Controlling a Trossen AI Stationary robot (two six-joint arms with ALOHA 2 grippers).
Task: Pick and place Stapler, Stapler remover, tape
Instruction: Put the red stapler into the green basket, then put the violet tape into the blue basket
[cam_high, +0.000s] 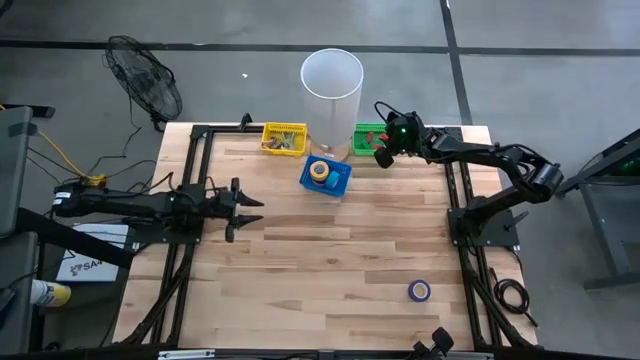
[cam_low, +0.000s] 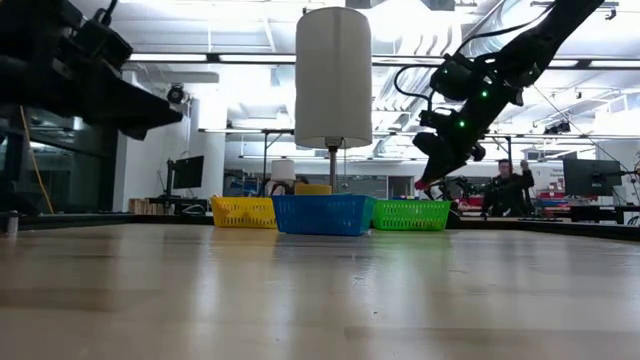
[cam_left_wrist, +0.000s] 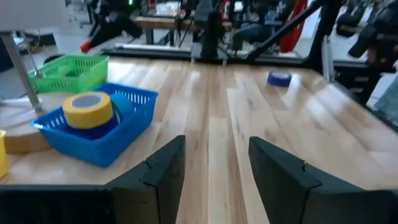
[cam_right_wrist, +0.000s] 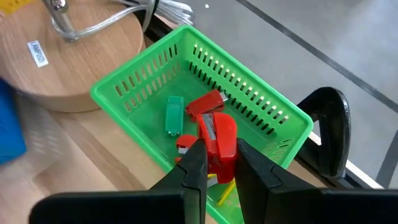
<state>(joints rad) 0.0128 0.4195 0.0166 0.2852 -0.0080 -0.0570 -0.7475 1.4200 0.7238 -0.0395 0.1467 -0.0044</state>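
Note:
My right gripper (cam_high: 383, 154) hangs over the green basket (cam_right_wrist: 149, 93) at the table's far edge, shut on a red stapler (cam_right_wrist: 219, 138). On the basket's floor lie a green piece (cam_right_wrist: 174, 115) and small red pieces (cam_right_wrist: 184, 144). A yellow tape roll (cam_high: 320, 170) sits in the blue basket (cam_high: 338, 184). A purple tape roll (cam_high: 419, 290) lies flat on the table near the front right. My left gripper (cam_high: 246, 210) stands open at the table's left, above the wood, holding nothing. My right gripper pinches the red stapler by its two sides (cam_right_wrist: 227, 149) between its two fingers. The fingers slant down from the table's right. The stapler's far end sticks out past the fingertips over the inside of the green basket, above its rim in the low view.
A yellow basket (cam_high: 284, 138) with small items stands left of the blue one. A white cylinder lamp (cam_high: 331, 75) rises on a round wooden base (cam_right_wrist: 68, 56) behind the baskets. Bare wood fills the table's middle and near side. A person (cam_low: 510, 185) sits in the room beyond.

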